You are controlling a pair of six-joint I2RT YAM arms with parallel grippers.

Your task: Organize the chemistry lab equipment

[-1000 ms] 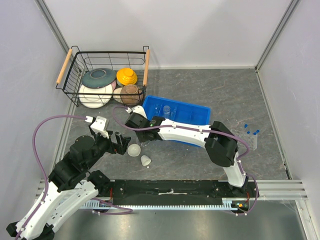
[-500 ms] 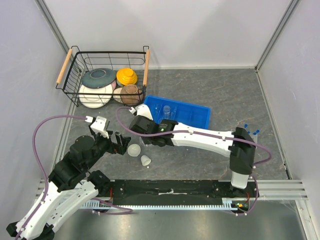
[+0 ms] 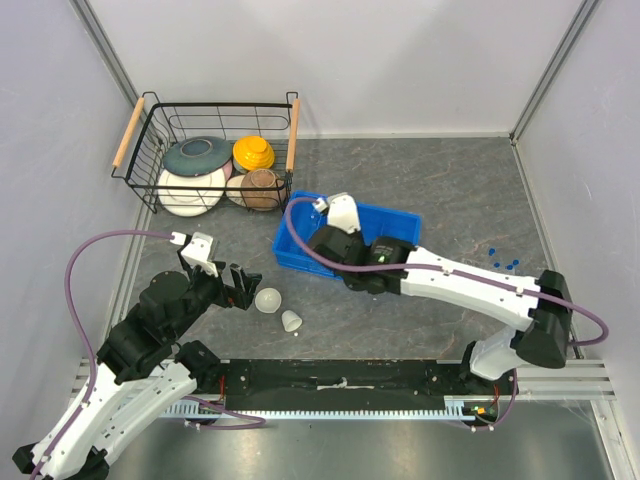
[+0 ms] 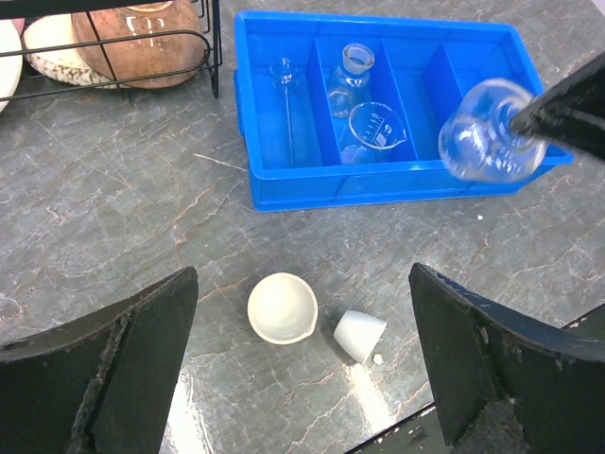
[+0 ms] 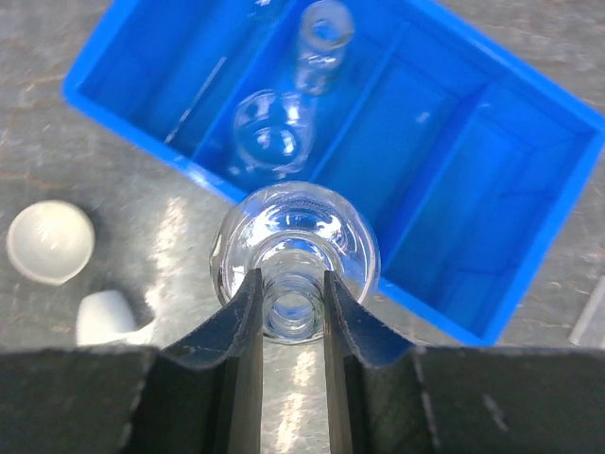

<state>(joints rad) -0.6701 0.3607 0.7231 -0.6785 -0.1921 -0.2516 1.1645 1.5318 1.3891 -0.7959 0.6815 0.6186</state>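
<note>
Flask [image 5: 293, 236] of clear glass, round-bottomed, sits clamped by its neck in the right tool [image 5: 293, 301], whose jaws are drawn in narrow on the neck; the bulb hangs in the air over the near wall of the blue tray [image 4: 312, 189], clear of the counter [image 3: 450, 190]. Inside the tray, a conical flask [image 4: 350, 80] and a small beaker [image 4: 373, 132] share one compartment, and a thin glass piece [image 4: 284, 76] lies in the leftmost one. The left tool [image 4: 302, 274] is spread wide and holds nothing, poised above a white bowl [image 4: 282, 307] standing upright and a white cup [image 4: 360, 334] tipped on its side just beside it, both on the counter in front of the tray
</note>
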